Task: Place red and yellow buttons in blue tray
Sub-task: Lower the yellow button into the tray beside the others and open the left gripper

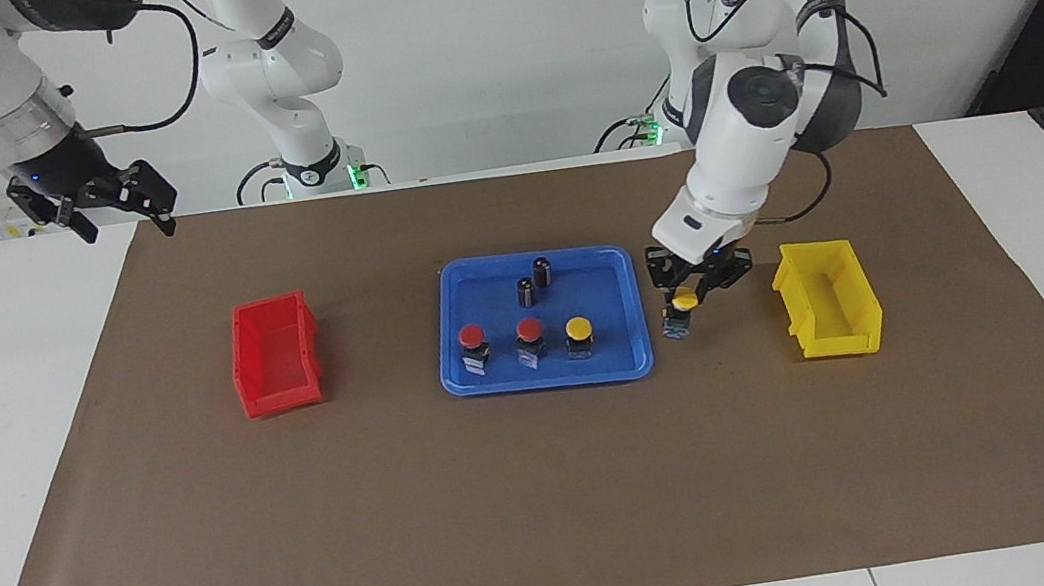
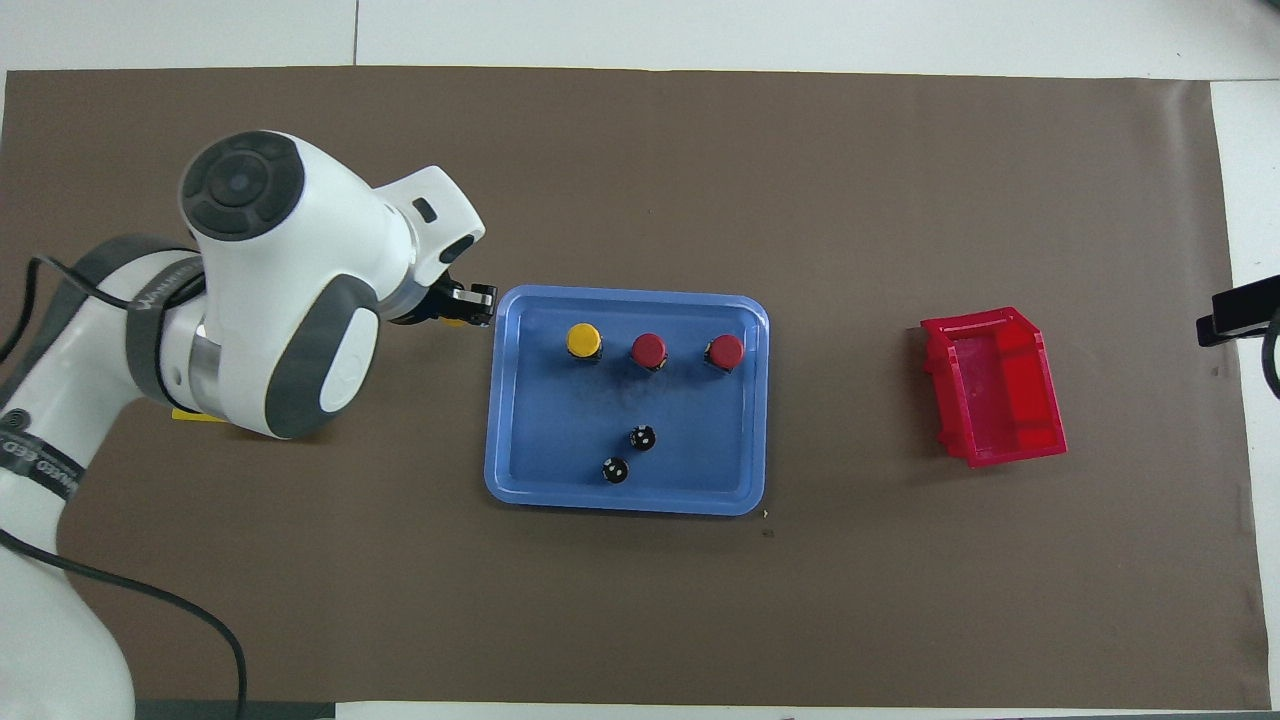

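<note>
Buttons in blue tray [image 1: 624, 264]: two red buttons [image 1: 472, 339] and one yellow button [image 1: 578, 330]; the fourth, second yellow button [image 1: 684, 297], pinched in left claw [image 1: 687, 297] just beside tray; right claw [image 1: 117, 207] spread, waiting well apart.

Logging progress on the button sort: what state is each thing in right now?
Blue tray: flat on the mat, holding five items.
Two red buttons: upright in the tray.
Yellow button in tray: upright.
Second yellow button: gripped, just outside the tray.
Two dark cylinders: upright in the tray.
Left gripper: shut on it.
Right gripper: open, waiting.
Red bin, yellow bin: empty.
</note>
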Available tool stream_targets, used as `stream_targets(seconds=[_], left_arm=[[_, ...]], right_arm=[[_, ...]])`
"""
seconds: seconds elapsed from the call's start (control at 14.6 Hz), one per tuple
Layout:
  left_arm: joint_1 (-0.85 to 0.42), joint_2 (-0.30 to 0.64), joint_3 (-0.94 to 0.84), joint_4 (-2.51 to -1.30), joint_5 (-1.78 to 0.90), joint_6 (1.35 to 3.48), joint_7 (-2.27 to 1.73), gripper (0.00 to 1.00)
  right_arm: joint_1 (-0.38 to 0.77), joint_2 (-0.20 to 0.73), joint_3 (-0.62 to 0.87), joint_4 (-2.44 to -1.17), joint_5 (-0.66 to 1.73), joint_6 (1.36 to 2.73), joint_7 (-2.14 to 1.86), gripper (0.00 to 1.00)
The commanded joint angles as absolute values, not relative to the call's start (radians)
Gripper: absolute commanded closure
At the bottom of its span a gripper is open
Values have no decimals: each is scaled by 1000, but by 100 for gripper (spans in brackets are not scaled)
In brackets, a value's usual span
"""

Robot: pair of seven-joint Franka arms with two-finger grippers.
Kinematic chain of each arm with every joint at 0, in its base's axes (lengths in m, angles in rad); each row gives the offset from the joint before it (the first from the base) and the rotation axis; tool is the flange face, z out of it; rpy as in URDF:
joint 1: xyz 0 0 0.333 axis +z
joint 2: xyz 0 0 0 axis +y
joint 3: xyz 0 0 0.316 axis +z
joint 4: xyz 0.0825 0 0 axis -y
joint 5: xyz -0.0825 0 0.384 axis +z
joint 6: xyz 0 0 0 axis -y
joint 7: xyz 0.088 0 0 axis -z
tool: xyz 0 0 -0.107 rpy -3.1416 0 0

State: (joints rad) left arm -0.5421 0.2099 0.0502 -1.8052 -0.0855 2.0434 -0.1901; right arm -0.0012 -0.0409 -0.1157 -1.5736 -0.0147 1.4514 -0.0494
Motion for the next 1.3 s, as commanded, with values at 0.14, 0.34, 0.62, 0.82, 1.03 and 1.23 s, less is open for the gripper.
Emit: stream_targets(seconds=[0.14,0.34,0.62,0.82,1.03,1.23], left_arm=[[-606,253,71,-1822,-92,2088,-199,98],[-621,273,69,-1827,-94,2088,-201,98],[-626,262,67,-1870,-94,2092,-204,98],[-626,259,67,-1888,-95,2126,-212,90],[-627,261,69,-1885,-95,2154,-283,40],[-627,265,72,-1878,-95,2160,-313,16]], right_arm=[[-2,-41,-117,-1574,-12,1439,-67,0],[-2,-41,-117,-1574,-12,1439,-67,0],[-2,-41,-117,-1574,-12,1439,-67,0],[-2,-41,-117,-1575,-12,1439,-67,0],[-2,-41,-117,-1574,-12,1439,-67,0],[-2,-41,-117,-1574,-12,1439,-67,0]])
